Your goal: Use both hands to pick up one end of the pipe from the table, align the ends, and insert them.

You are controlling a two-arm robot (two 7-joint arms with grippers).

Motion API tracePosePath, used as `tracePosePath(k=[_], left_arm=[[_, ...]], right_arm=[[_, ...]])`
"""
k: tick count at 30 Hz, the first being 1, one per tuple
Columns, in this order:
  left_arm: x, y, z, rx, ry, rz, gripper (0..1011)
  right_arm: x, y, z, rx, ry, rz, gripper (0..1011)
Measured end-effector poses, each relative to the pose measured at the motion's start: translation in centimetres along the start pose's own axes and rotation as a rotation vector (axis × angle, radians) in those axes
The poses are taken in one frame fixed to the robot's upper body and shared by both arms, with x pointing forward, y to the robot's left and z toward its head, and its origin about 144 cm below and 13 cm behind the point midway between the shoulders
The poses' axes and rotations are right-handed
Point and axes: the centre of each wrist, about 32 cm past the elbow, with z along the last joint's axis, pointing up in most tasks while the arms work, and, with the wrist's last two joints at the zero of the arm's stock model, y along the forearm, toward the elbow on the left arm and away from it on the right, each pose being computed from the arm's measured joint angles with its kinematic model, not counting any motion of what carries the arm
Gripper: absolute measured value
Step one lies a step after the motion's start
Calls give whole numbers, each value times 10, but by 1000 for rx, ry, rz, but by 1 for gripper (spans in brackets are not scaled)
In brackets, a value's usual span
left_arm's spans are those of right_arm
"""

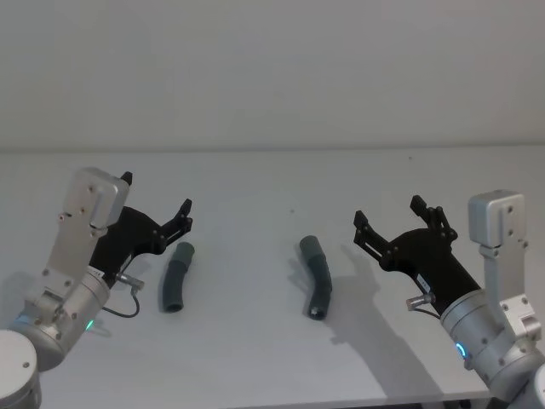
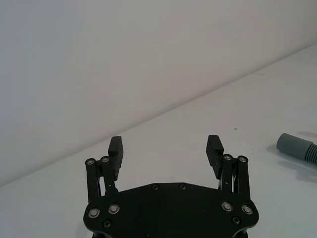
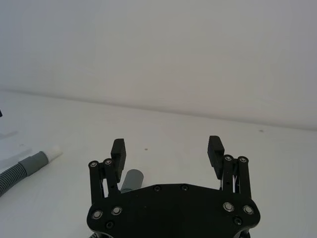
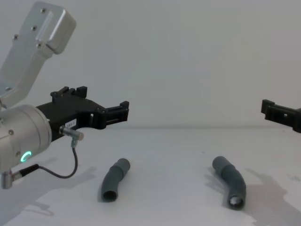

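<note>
Two dark grey ribbed pipe pieces lie on the white table (image 1: 247, 358). The left piece (image 1: 177, 277) (image 4: 114, 179) is just right of my left gripper (image 1: 157, 194) (image 2: 165, 146) (image 4: 123, 110), which hovers open and empty above the table. The right piece (image 1: 317, 274) (image 4: 230, 181) lies left of my right gripper (image 1: 388, 210) (image 3: 166, 146), also open and empty. In the right wrist view a grey cuff (image 3: 131, 179) shows just past the gripper. Farther off there lies a ribbed piece (image 3: 22, 168) with a grey collar and a white tip (image 3: 53, 151). The left wrist view catches a smooth cuff (image 2: 296, 147).
A plain light wall (image 1: 272, 68) rises behind the table's far edge. The table's front edge (image 1: 409, 399) runs near my arms. A thin black cable (image 4: 66, 175) hangs from my left wrist. Bare table lies between the two pipe pieces.
</note>
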Motion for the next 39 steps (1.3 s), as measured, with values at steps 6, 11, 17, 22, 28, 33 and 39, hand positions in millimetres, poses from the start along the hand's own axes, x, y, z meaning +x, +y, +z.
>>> tracePosePath(k=[6, 11, 17, 22, 28, 33, 39], left_arm=[[0, 0, 0, 0, 0, 0, 1001], [0, 0, 0, 0, 0, 0, 1002], [0, 0, 0, 0, 0, 0, 1001], [0, 0, 0, 0, 0, 0, 1001], [0, 0, 0, 0, 0, 0, 1001], [0, 0, 0, 0, 0, 0, 1001], [0, 0, 0, 0, 0, 0, 1002]], right_arm=[[0, 0, 0, 0, 0, 0, 1002], [0, 0, 0, 0, 0, 0, 1002], [0, 0, 0, 0, 0, 0, 1002], [0, 0, 0, 0, 0, 0, 1002], [0, 0, 0, 0, 0, 0, 1002], [0, 0, 0, 0, 0, 0, 1002], [0, 0, 0, 0, 0, 0, 1002]])
